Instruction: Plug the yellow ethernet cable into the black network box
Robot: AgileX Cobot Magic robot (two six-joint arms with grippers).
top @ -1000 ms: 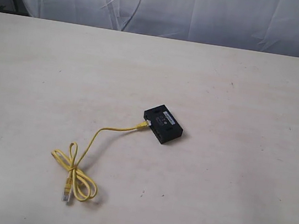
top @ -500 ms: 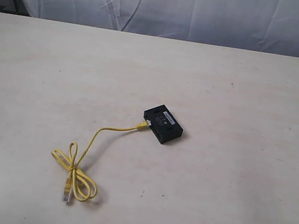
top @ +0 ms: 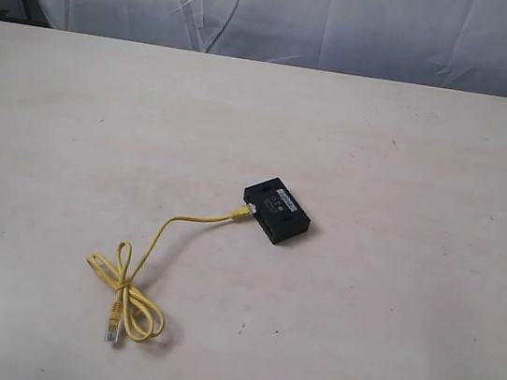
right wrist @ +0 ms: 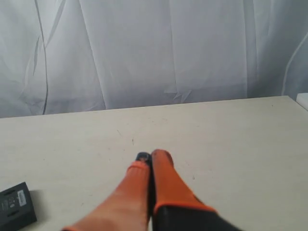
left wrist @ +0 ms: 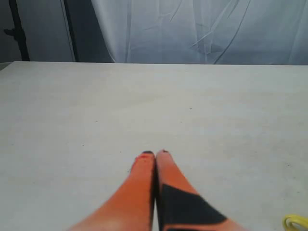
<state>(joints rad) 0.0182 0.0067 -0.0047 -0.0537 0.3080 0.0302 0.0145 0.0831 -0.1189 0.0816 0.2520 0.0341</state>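
The black network box [top: 276, 211] lies flat near the table's middle, white label on top. The yellow ethernet cable [top: 165, 230] runs from the box's left side, where one plug [top: 244, 211] sits against it, down to a loose loop with the free clear plug [top: 111, 333] near the front left. Neither arm shows in the exterior view. My left gripper [left wrist: 155, 153] is shut with nothing in it, a bit of yellow cable [left wrist: 295, 223] at the frame's corner. My right gripper [right wrist: 151, 156] is shut and empty, with the box [right wrist: 16, 205] off to one side.
The pale table [top: 409, 155] reaches back to a white cloth backdrop [top: 352, 24]. A dark stand [left wrist: 17, 29] shows behind the table in the left wrist view.
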